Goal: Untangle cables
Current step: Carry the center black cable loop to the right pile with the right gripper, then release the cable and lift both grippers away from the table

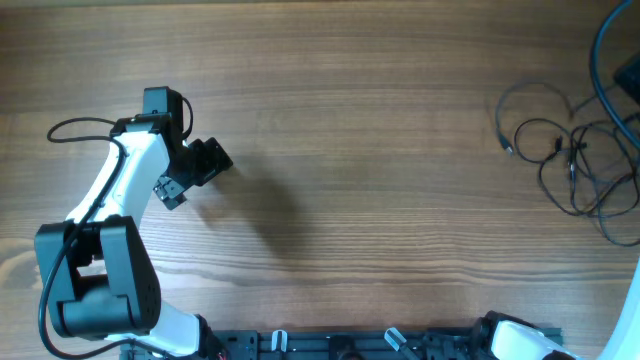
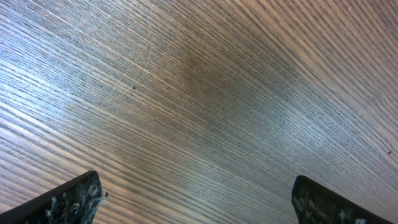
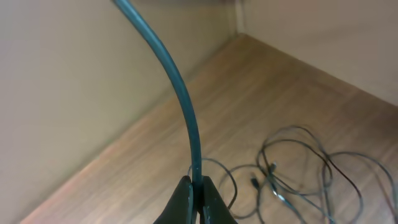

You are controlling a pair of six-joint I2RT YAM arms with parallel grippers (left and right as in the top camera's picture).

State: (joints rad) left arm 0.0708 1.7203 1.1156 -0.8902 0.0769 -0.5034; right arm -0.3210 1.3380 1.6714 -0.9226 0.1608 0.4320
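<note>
The cables (image 1: 575, 160), thin black cords with small plug tips, lie in a loose tangle at the table's right edge. They also show in the right wrist view as cables (image 3: 298, 168) on the wood below the jaws. My right gripper (image 3: 196, 182) is shut on a thicker dark teal cable (image 3: 180, 87), which rises from the jaws and arcs up to the left. That teal cable (image 1: 600, 60) curves past the tangle in the overhead view. My left gripper (image 1: 195, 172) stands open far to the left, with only bare wood between its fingertips (image 2: 81, 196).
The wooden table (image 1: 350, 150) stretches between the two arms. A beige wall (image 3: 74, 74) borders the table beside the tangle. The right arm's white link (image 1: 630, 320) sits at the lower right corner, and the arm bases (image 1: 340, 345) line the front edge.
</note>
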